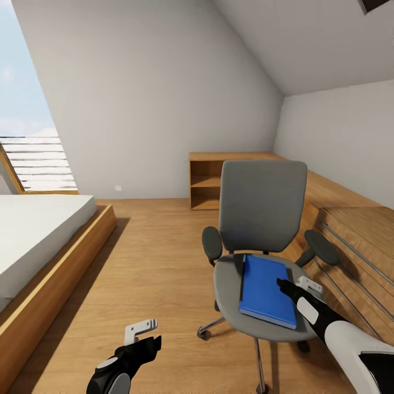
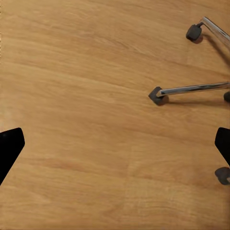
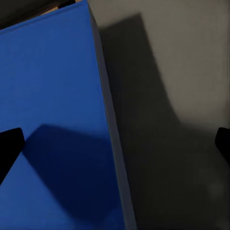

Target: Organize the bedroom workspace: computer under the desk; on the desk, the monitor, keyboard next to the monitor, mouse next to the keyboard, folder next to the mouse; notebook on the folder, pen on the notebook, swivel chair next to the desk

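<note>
We are fetching the folder [image 1: 266, 290] from the swivel chair [image 1: 262, 219]; our right pincer [image 1: 295, 285], spread wide, must straddle its edge and pinch.

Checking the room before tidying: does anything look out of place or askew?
Yes: a blue folder lies on the swivel chair's seat, not on a desk. It sits slightly askew, its near corner reaching the seat's front edge. The right gripper hovers over it, jaws open. Nothing looks spilled or damaged.

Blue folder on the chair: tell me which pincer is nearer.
Right. The right pincer hangs open over the folder; the left pincer is low over the floor beside the chair.
</note>
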